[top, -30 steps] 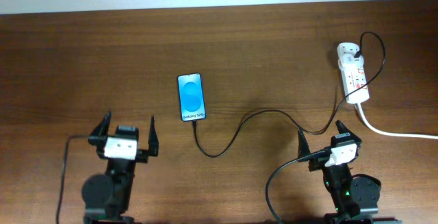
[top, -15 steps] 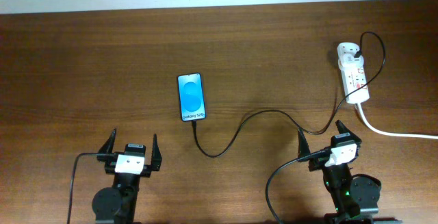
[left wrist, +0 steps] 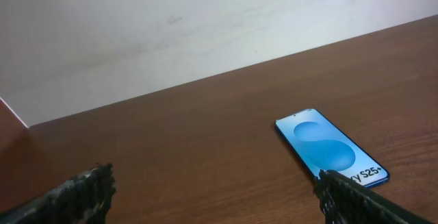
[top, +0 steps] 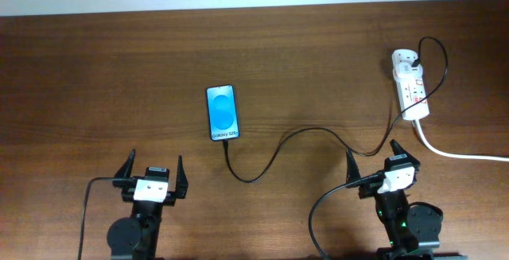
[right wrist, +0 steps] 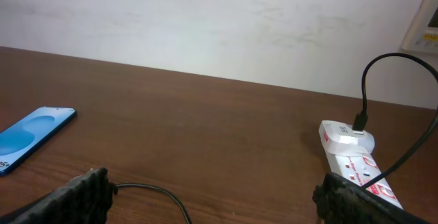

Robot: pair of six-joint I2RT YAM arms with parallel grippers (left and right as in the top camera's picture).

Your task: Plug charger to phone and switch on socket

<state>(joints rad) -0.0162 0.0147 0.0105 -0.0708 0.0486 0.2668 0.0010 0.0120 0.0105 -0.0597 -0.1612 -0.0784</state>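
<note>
The phone (top: 223, 113) lies flat on the table with its blue screen up; it also shows in the left wrist view (left wrist: 330, 146) and the right wrist view (right wrist: 33, 135). The charger (top: 278, 149) runs from the phone's near end across the table to the socket (top: 410, 83), where its adapter sits in the far end; the socket also shows in the right wrist view (right wrist: 356, 157). My left gripper (top: 153, 170) is open and empty, near the front edge, left of the phone. My right gripper (top: 372, 160) is open and empty, in front of the socket.
The socket's thick white cord (top: 457, 153) runs off the right edge of the wooden table (top: 95, 77). A pale wall (left wrist: 171, 25) stands behind the table's far edge. Each arm's own black cable trails by its base.
My left arm has drawn back toward the front edge and turned straight between the oldest frame and half a second ago; since then nothing has moved. The right arm is still.
</note>
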